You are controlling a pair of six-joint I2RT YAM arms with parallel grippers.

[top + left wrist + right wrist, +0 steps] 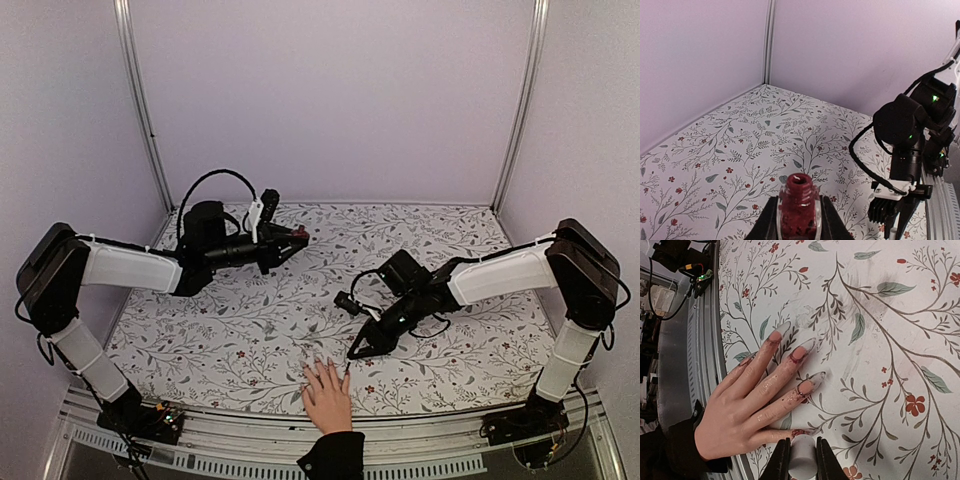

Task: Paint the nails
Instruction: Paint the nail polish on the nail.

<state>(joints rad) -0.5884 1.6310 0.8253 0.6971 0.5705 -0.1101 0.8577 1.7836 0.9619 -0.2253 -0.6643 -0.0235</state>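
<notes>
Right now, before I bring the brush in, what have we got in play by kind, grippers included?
1 bottle, open, in the left gripper
1 cap, in the right gripper
1 hand
2 grippers
Total: 5

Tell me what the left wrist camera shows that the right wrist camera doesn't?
Only the left wrist view: an open dark-red bottle clamped in the left tool, with the right arm across the table. Only the right wrist view: a person's hand lying flat, red smears around its nails, and a white cap in the right tool. Both: the floral table cover.
</notes>
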